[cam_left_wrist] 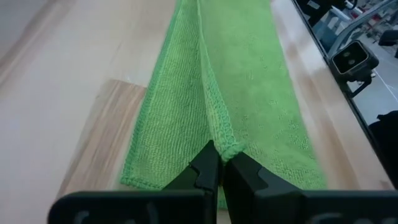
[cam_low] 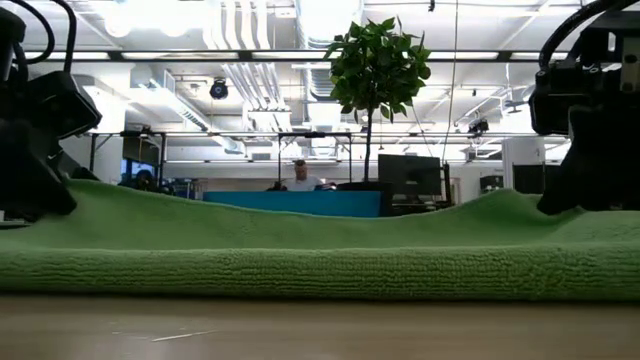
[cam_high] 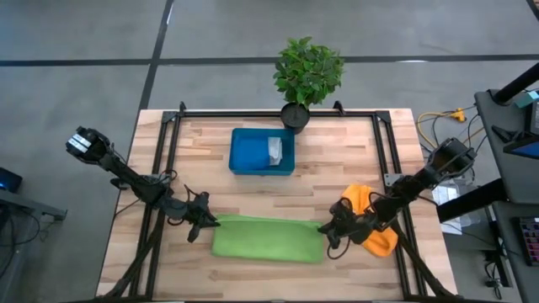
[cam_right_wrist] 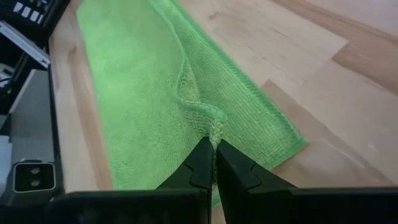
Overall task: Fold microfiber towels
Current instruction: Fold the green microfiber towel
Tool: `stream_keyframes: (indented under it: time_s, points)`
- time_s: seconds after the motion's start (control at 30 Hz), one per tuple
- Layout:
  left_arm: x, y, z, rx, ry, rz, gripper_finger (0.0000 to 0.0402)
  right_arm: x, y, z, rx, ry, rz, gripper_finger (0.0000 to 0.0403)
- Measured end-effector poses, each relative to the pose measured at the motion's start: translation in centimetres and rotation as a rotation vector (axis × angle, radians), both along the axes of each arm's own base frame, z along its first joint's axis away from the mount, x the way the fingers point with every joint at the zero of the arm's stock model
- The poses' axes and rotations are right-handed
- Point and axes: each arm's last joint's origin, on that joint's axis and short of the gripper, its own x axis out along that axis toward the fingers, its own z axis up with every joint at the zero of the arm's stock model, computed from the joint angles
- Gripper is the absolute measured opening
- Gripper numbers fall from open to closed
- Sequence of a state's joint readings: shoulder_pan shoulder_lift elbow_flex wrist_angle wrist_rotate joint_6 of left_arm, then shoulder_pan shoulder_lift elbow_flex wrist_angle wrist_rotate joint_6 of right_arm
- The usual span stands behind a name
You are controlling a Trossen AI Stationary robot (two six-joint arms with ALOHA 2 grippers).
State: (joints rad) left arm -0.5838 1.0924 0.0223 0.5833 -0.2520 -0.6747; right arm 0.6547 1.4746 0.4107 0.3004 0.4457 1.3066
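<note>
Lime green towel (cam_high: 268,240) lies folded into a long strip near the wooden table's (cam_high: 337,168) 6 o'clock edge; no readable writing shows anywhere. At its 9 o'clock end the left gripper (cam_high: 202,224) is pinched tight on the hem, fingers (cam_left_wrist: 205,171) meeting over a raised ridge of cloth. At the 3 o'clock end the right gripper (cam_high: 330,229) is likewise clamped on the hem. Just beyond it lies the orange towel (cam_high: 370,223). Toward 12 o'clock sits a blue tray (cam_high: 262,152) holding a grey-white towel (cam_high: 275,150).
</note>
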Motion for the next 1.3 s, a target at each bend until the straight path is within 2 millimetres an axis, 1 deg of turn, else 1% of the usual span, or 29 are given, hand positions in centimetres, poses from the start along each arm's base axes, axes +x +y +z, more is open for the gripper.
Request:
stream_keyframes:
  time_s: [0.23, 0.43, 0.53, 0.67, 0.77, 0.87, 1.0, 1.17, 1.23, 1.3]
  points:
    - [0.0, 0.0, 0.0, 0.001, -0.001, 0.000, 0.0000, 0.0, 0.0, -0.1, -0.029, 0.007, 0.022, 0.0008]
    - [0.0, 0.1, -0.1, 0.034, -0.001, -0.001, 0.0000, -0.2, -0.1, -0.2, -0.048, 0.029, 0.031, 0.0013]
    - [-0.2, 0.2, -0.4, 0.061, 0.031, 0.010, 0.0000, -0.5, -0.3, -0.6, -0.041, 0.084, 0.030, 0.0028]
    - [-0.2, 0.3, -0.6, 0.083, 0.043, 0.030, 0.0003, -0.7, -0.4, -0.8, -0.028, 0.123, 0.020, 0.0064]
    - [-0.2, 0.5, -0.6, 0.099, 0.031, 0.065, 0.0022, -0.7, -0.5, -0.6, -0.021, 0.115, 0.017, 0.0098]
    - [-0.1, 0.6, -0.5, 0.113, 0.015, 0.102, 0.0051, -0.6, -0.6, 0.0, -0.007, 0.090, 0.013, 0.0129]
    - [0.0, 0.7, -0.3, 0.116, 0.003, 0.130, 0.0095, -0.2, -0.4, 1.7, -0.024, -0.007, 0.039, 0.0157]
    - [0.3, 0.8, 0.1, 0.109, -0.016, 0.147, 0.0136, 1.2, 0.7, 3.9, -0.143, -0.104, 0.166, 0.0163]
    - [0.7, 0.7, 0.7, 0.089, -0.034, 0.144, 0.0142, 2.0, 1.2, 4.5, -0.192, -0.122, 0.201, 0.0158]
    - [1.1, 0.2, 1.3, 0.098, -0.055, 0.072, 0.0138, 2.8, 1.6, 4.5, -0.241, -0.090, 0.230, 0.0148]
